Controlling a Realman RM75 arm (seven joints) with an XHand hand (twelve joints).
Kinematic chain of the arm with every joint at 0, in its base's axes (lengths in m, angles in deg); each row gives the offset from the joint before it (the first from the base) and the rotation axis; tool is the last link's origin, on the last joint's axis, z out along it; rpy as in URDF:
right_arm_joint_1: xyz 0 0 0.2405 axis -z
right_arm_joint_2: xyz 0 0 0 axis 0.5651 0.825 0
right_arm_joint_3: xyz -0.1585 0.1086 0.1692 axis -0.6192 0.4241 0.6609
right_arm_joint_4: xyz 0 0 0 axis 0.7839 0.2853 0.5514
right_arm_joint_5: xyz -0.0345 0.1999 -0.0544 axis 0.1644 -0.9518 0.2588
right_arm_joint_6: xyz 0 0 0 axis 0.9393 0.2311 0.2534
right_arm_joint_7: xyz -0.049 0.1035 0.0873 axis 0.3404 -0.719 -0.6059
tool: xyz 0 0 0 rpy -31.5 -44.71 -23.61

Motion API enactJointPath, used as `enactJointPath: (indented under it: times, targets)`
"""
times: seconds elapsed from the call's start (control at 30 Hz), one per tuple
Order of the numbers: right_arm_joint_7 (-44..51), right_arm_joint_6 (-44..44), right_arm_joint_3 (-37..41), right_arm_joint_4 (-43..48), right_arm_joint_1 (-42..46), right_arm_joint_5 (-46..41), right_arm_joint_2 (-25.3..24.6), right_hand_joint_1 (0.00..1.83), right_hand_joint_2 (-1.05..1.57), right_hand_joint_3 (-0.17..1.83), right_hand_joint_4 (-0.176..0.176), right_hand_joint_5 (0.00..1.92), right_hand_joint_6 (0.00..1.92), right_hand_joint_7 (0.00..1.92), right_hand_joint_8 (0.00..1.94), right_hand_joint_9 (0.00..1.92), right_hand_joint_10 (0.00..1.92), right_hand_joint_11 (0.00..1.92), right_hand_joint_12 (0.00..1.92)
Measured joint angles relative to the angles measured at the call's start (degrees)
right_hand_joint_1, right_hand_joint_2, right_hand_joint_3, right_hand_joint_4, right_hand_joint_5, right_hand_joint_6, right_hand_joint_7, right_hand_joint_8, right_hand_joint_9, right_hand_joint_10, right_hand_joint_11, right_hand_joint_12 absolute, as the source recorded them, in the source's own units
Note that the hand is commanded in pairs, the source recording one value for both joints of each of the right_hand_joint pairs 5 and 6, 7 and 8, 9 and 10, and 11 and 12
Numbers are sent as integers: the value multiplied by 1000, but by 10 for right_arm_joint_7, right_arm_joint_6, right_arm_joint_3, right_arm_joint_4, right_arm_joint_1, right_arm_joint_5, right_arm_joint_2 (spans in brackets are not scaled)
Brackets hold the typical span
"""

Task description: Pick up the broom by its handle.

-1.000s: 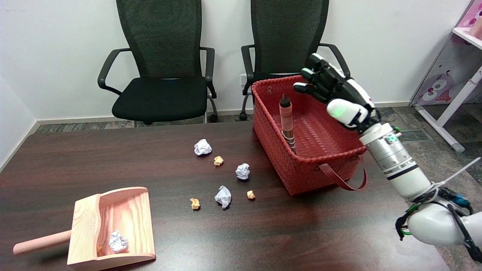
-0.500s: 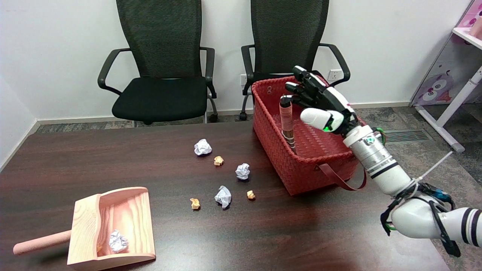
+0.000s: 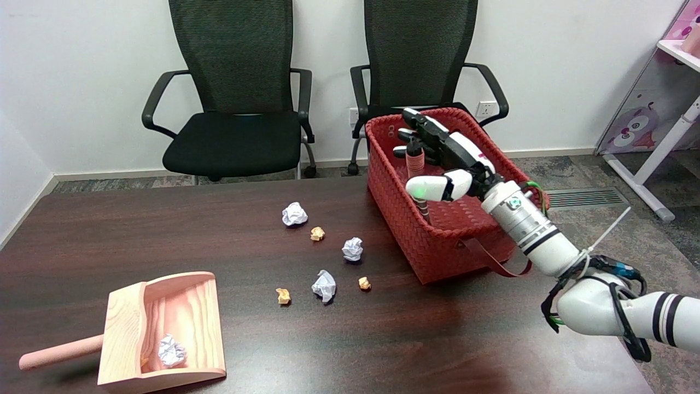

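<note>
**Right hand at the broom handle inside the red basket**

The pink-handled broom (image 3: 416, 178) stands nearly upright in the red woven plastic basket (image 3: 437, 246), which sits on the dark wooden bench (image 3: 219, 328). The robot's black-and-white right hand (image 3: 440, 156) is over the basket, its fingers (image 3: 418, 121) spread around the handle's top, thumb in front; whether it grips the handle cannot be told. Crumpled white and orange paper balls (image 3: 324, 285) lie scattered left of the basket. A pale wooden dustpan (image 3: 158, 331) rests at the bench's near left.
</note>
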Motion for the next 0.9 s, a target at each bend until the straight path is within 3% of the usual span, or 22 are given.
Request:
enactJointPath:
  times: [0.4,0.47,0.53,0.63,0.9]
  targets:
    - [31,-32,-6,-5,-16,13,-6,897,18,636,-176,106,106,106,106,327,327,534,534]
    - [35,-36,-7,-6,-18,14,-6,873,22,633,-175,112,112,112,112,378,378,674,674]
    - [37,-38,-7,-7,-19,15,-6,862,26,628,-176,124,124,124,124,470,470,1026,1026]
    - [39,-41,-8,-9,-21,16,-7,863,42,613,-176,154,154,154,154,622,622,1375,1375]
    - [45,-48,-9,-12,-23,18,-9,860,106,619,-176,180,180,180,180,745,745,1579,1579]
